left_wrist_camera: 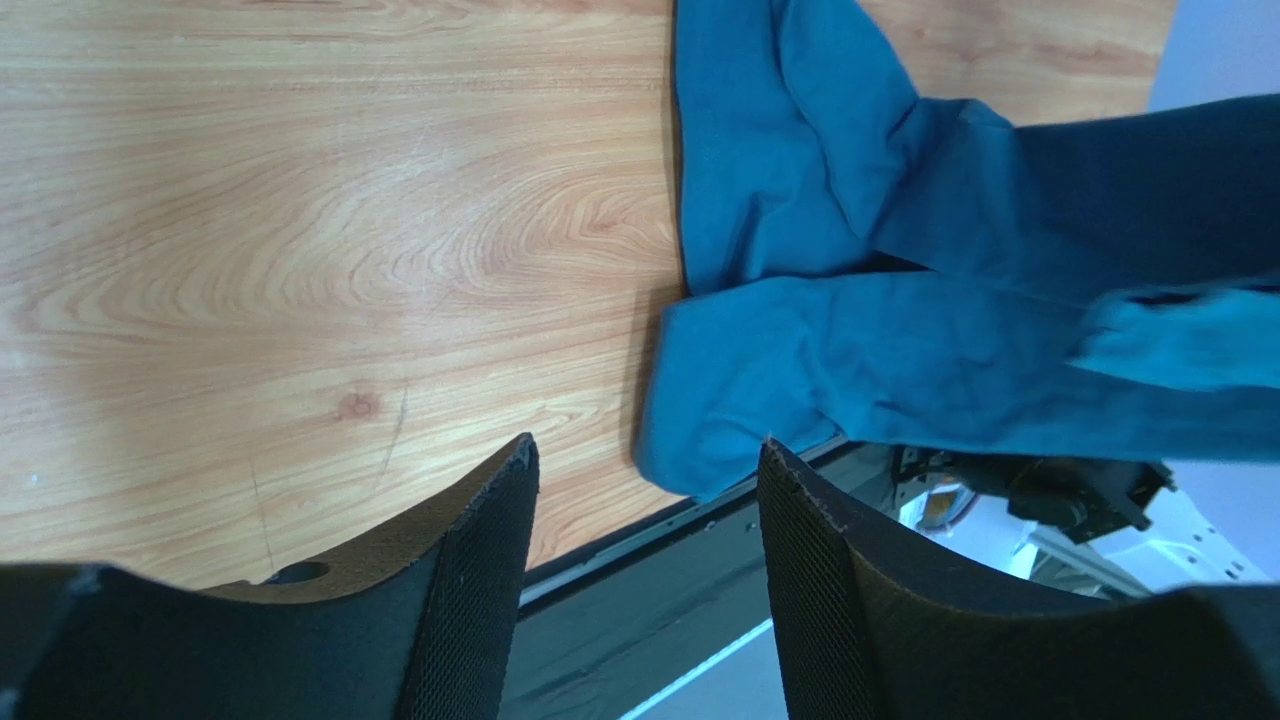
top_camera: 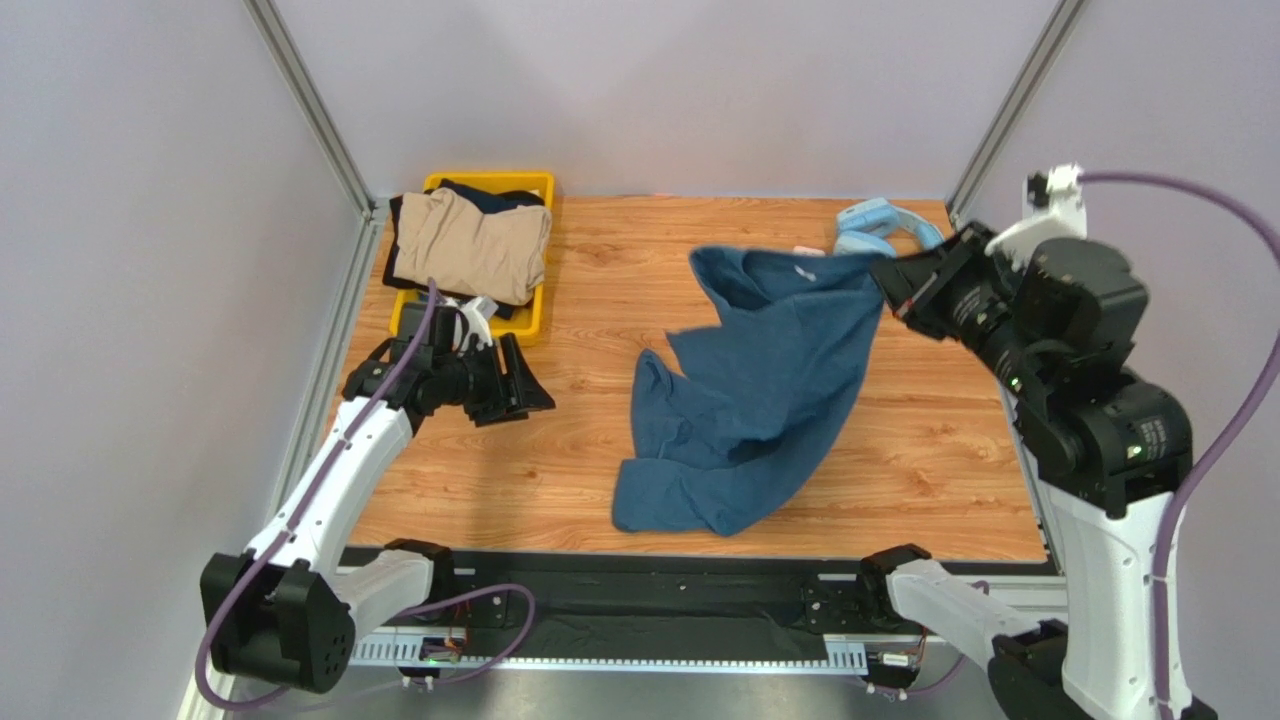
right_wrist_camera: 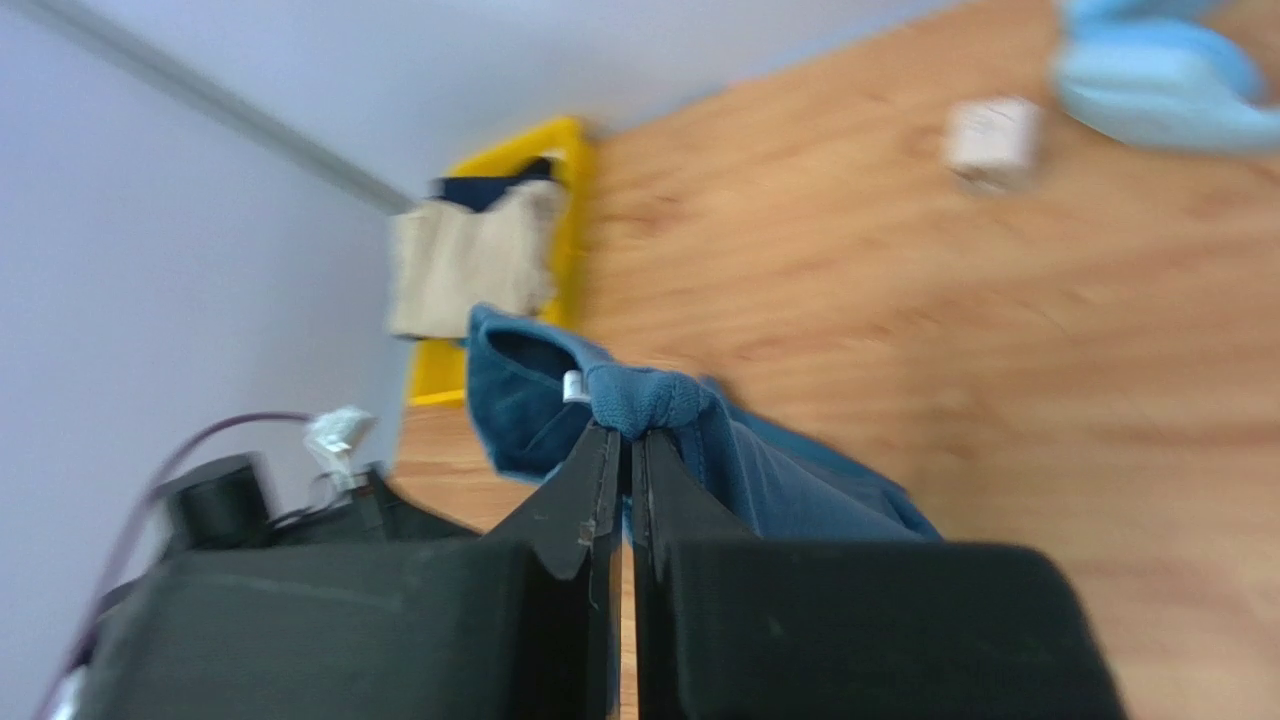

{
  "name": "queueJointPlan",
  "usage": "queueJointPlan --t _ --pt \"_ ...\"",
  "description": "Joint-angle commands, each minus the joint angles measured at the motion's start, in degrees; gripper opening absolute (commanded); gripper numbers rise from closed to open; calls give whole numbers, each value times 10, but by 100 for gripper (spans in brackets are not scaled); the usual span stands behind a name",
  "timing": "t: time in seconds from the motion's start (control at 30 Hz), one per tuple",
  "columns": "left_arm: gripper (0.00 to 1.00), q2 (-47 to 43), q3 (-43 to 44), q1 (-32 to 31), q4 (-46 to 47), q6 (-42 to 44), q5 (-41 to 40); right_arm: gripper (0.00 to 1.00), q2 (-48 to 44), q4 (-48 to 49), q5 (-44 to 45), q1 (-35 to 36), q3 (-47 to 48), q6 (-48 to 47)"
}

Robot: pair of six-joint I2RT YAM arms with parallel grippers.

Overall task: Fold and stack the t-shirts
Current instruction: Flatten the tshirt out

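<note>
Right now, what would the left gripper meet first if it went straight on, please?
Likely the near corner of the teal t-shirt, ahead of the left gripper; depth is unclear, perhaps table first.

even bright light, soft shadows; top and left wrist views sharp; right wrist view blurred, far table [right_wrist_camera: 962, 345] smeared.

On table [top_camera: 932, 450], large t-shirt [top_camera: 759, 390] lies centre; bunched t-shirts [top_camera: 473, 240] in bin [top_camera: 406, 318] back left; headphones [top_camera: 887, 225] back right.

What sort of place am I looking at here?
Probably a robotics lab test cell: blank grey walls on metal framing box in a wooden table, with the left arm and right arm mounted at its near edge.
</note>
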Motion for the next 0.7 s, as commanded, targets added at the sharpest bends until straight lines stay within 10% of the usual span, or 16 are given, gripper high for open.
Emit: queueJointPlan --t 0.0,0.67 --pt "63 48 31 -40 55 16 2 0 -70 -52 200 -3 -169 32" --pt "63 553 399 -179 82 26 3 0 -162 -84 279 -5 -413 86"
